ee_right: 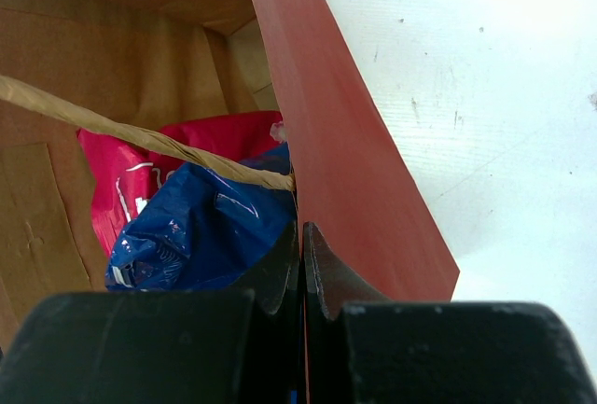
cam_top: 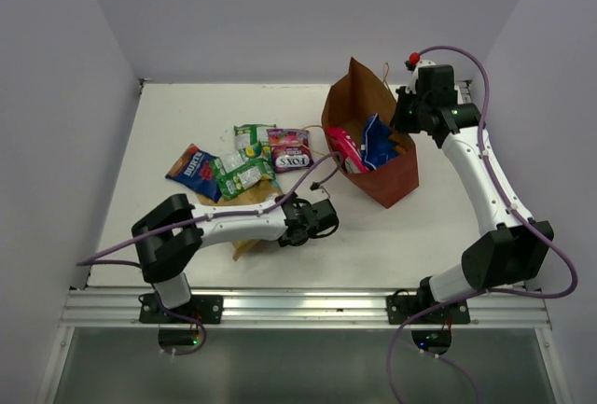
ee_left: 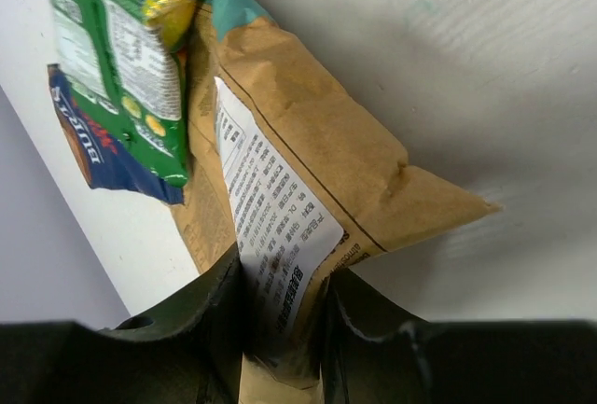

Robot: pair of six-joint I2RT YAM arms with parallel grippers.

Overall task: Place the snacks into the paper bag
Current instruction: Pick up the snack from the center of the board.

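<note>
Tan packet (ee_left: 312,143) lengthwise away from left claw (ee_left: 284,278) pinching it, right claw (ee_right: 300,241) pinching paper bag (ee_right: 354,143)

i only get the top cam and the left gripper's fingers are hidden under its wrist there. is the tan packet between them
observer: yes. in the left wrist view the tan packet's white-labelled end sits inside the left gripper, and both fingers look pressed against it
operator: and the right one, on the bag or just beside it
observer: the right wrist view shows the right gripper shut on the paper bag's red wall at the rim
operator: anything across the bag's mouth
observer: a twine handle crosses the inside, passing in front of the pink packet and blue packet as that camera sees it
</note>
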